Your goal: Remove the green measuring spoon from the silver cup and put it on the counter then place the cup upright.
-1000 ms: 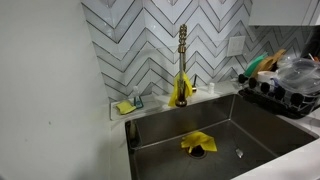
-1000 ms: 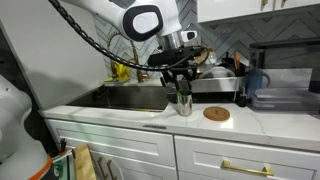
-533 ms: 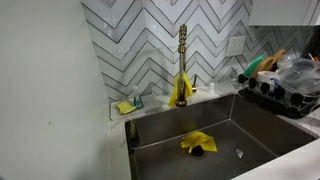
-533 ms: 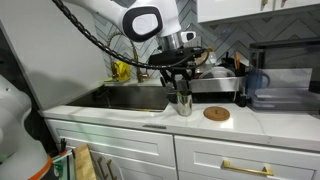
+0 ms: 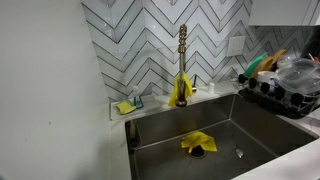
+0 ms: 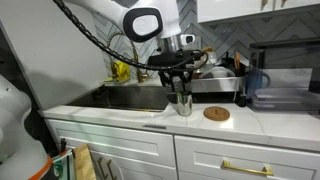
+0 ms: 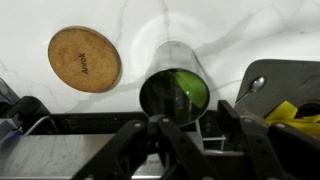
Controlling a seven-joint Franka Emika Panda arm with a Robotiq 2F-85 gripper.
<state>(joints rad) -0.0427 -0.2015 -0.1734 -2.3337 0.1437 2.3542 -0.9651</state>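
Observation:
The silver cup (image 6: 183, 104) stands upright on the pale counter (image 6: 235, 126) just beside the sink. In the wrist view I look straight down into the cup (image 7: 174, 94), and the green measuring spoon (image 7: 186, 93) lies inside it. A bit of the spoon is visible in one exterior view. My gripper (image 6: 180, 86) hangs directly above the cup's mouth with its fingers spread apart. In the wrist view the gripper (image 7: 194, 116) shows its two dark fingers at the near rim of the cup, holding nothing.
A round cork coaster (image 7: 84, 58) lies on the counter close to the cup, also seen in an exterior view (image 6: 216, 114). The steel sink (image 5: 250, 125) holds a yellow cloth (image 5: 197, 142). A faucet (image 5: 182, 60) and a loaded dish rack (image 5: 285, 90) stand nearby.

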